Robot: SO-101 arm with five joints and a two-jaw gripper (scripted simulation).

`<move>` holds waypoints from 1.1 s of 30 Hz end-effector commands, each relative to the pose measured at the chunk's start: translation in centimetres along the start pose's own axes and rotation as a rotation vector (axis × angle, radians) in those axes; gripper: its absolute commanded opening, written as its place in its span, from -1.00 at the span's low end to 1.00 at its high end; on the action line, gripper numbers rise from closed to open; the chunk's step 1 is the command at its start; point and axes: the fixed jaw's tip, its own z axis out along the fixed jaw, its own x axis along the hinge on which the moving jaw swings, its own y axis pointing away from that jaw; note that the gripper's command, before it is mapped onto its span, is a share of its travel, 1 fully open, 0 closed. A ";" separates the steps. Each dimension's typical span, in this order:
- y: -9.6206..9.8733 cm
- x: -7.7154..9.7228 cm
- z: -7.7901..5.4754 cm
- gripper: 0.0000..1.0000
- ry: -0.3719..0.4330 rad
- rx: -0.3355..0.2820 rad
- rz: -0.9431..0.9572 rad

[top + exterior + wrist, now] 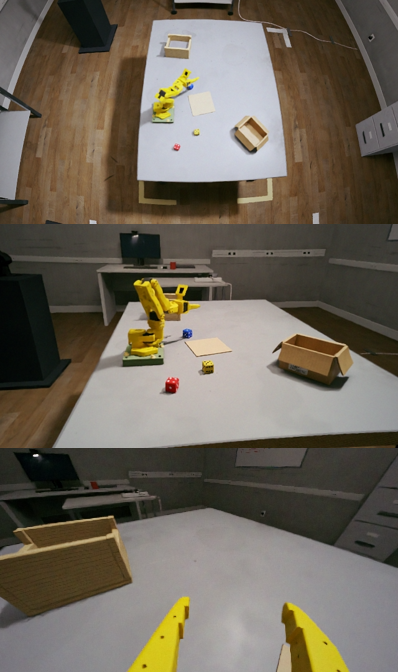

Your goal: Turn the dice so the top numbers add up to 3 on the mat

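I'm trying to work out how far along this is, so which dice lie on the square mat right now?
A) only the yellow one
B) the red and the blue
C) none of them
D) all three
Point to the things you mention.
C: the red die (176, 147) (171, 385), yellow die (196, 132) (208, 367) and blue die (190, 87) (187, 333) all sit off the mat (201, 103) (208, 346).

No words can be read. In the exterior view, the carton (252, 134) (311, 358) near the table's right edge carries a printed label (298, 369) (too blurred to spell out), and the whiteboard (272, 455) at the wrist view's top edge bears illegible red marks. Pips do read: the red die (176, 147) (171, 385), towards the near left corner, shows four on top (one on a side); the yellow die (196, 132) (208, 367), off the mat's near edge, shows five on top.
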 end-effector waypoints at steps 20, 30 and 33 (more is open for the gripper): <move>-0.1 -4.1 -0.6 -0.30 -0.177 0.004 -0.007; 0.0 -3.8 0.3 -0.30 -0.108 0.001 0.000; 0.0 -3.6 0.8 -0.30 -0.062 -0.001 0.004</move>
